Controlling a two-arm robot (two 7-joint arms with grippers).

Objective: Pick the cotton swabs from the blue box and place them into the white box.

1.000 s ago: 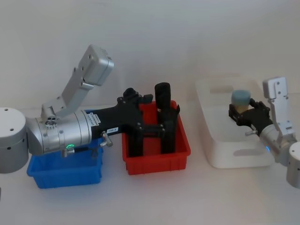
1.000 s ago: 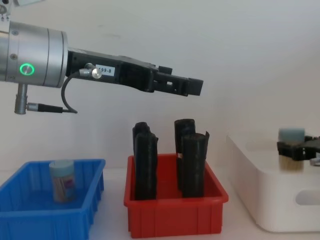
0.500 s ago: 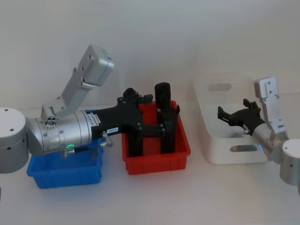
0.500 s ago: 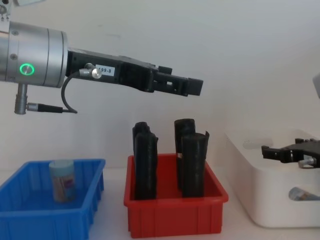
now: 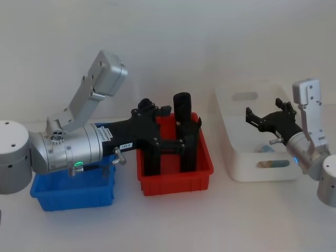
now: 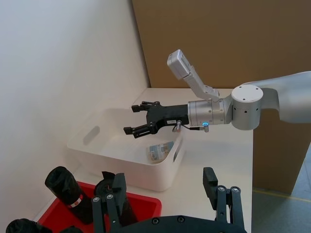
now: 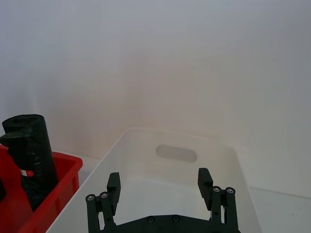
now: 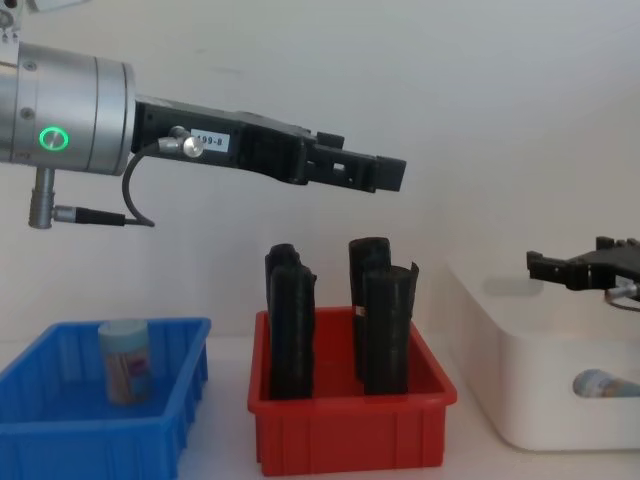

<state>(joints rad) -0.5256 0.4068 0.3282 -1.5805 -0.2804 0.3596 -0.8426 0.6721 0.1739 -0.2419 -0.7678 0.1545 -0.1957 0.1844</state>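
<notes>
One jar of cotton swabs (image 6: 160,150) lies in the white box (image 5: 247,170); right gripper (image 5: 262,113) clear above its rim, fingers spread, empty; left gripper (image 8: 388,175) high over the red bin (image 5: 176,178), fingers parted, empty.

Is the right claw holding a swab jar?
No, the right gripper is open and empty, and a jar lies in the white box.

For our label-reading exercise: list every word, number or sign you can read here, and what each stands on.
"199-8": white sticker on the black body of the left gripper.
Label on the cotton swabs jar in the blue box: too blurred to read.
Label on the other jar, lying in the white box: too small to read.
</notes>
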